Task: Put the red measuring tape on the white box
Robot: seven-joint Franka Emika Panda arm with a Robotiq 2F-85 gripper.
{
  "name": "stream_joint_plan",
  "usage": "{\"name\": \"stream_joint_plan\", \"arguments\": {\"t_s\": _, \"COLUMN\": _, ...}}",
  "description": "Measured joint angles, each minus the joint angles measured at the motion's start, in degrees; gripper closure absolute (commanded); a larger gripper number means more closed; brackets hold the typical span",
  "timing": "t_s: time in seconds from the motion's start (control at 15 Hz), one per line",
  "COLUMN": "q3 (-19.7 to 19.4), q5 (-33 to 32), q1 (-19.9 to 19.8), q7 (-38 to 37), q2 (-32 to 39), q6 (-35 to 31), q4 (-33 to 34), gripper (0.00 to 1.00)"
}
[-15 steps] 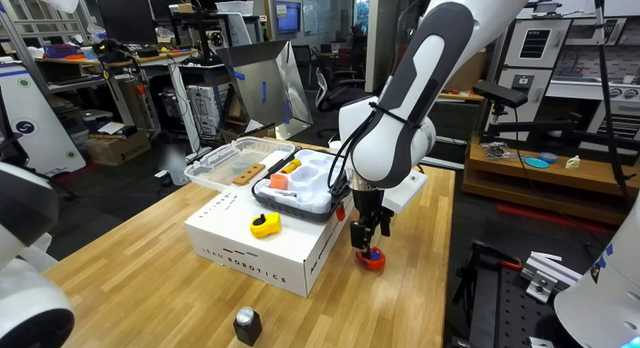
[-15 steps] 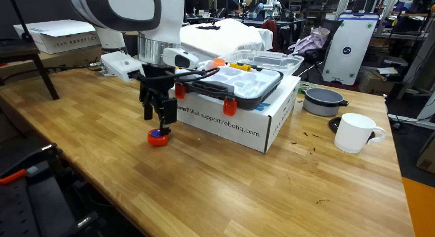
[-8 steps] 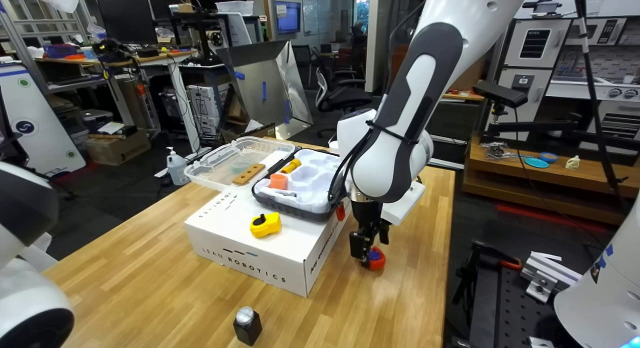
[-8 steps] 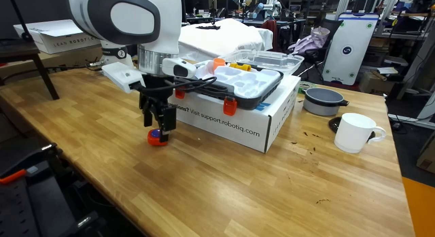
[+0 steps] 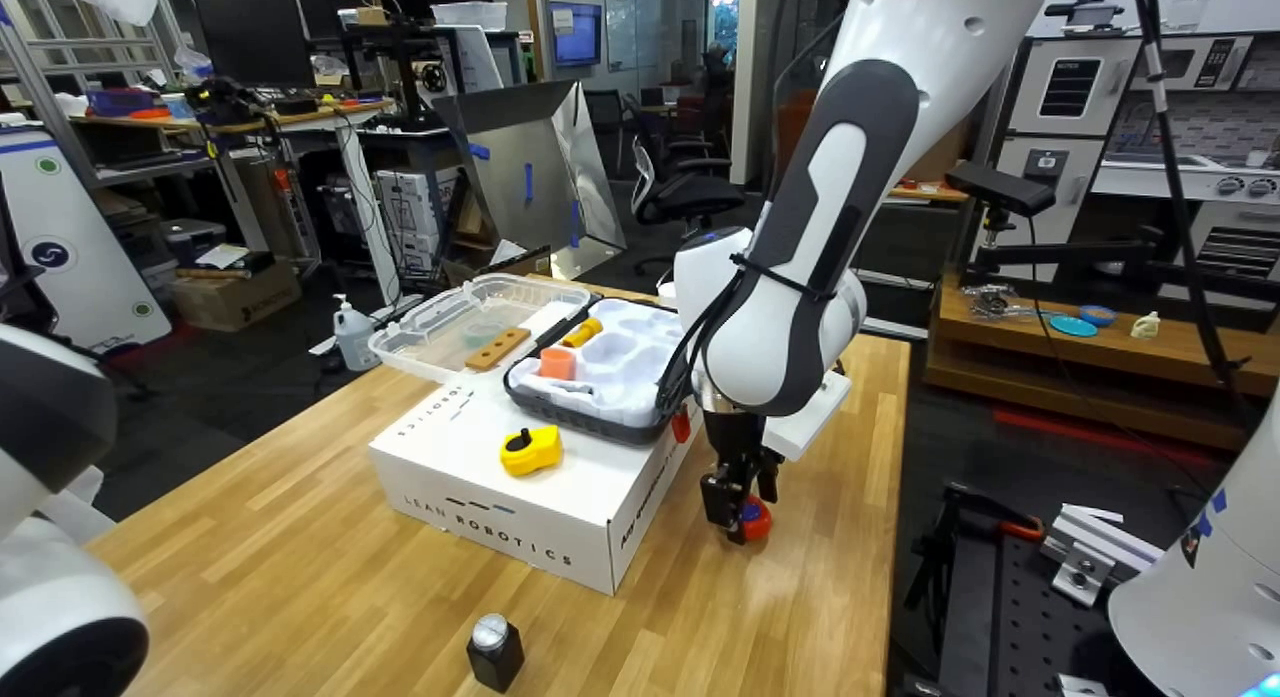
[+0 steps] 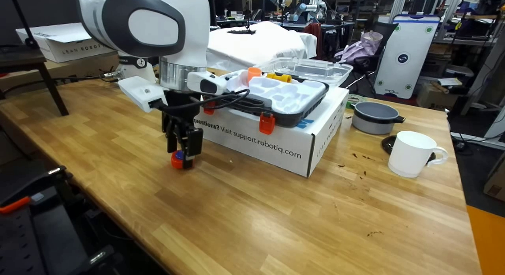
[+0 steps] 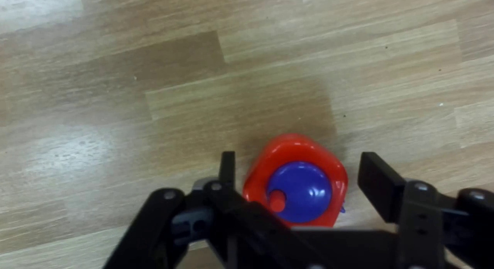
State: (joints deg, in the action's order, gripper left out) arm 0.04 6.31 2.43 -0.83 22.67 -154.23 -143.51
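The tool (image 7: 297, 176) stands wide, its fingers (image 7: 378, 186) to either side of the red measuring tape (image 7: 303, 184), a gap showing beside the right one in the wrist view. The tape rests on the bench (image 5: 800, 617), near and just right of the white box (image 5: 490, 522) in an exterior view. The box carries a yellow tape measure (image 5: 532, 451) and, on its far part, an open black case (image 5: 628, 434).
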Motion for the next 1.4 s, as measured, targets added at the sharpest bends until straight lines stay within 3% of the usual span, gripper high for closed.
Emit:
{"name": "stream_joint_plan", "arguments": {"t_s": 0.13, "q3": 0.0, "q5": 0.01, "q1": -0.01, "q7": -0.13, "q2": 0.2, "q6": -0.47, "q4": 0.02, "gripper": 0.61}}
{"name": "stream_joint_plan", "arguments": {"t_s": 0.67, "q3": 0.11, "q5": 0.0, "q1": -0.02, "q7": -0.41, "q2": -0.95, "q6": -1.68, "q4": -0.8, "gripper": 0.62}}
{"name": "stream_joint_plan", "arguments": {"t_s": 0.93, "q3": 0.7, "q5": -0.47, "q1": 0.23, "q7": -0.4, "q2": -8.72, "q6": -2.25, "q4": -8.45, "gripper": 0.62}}
{"name": "stream_joint_plan", "arguments": {"t_s": 1.13, "q3": 0.7, "q5": -4.84, "q1": 1.1, "q7": -1.29, "q2": -17.7, "q6": -2.31, "q4": -16.5, "gripper": 0.62}}
{"name": "stream_joint_plan", "arguments": {"t_s": 1.4, "q3": 1.38, "q5": -16.71, "q1": 1.91, "q7": -6.98, "q2": -25.98, "q6": 0.19, "q4": -15.75, "gripper": 0.62}}
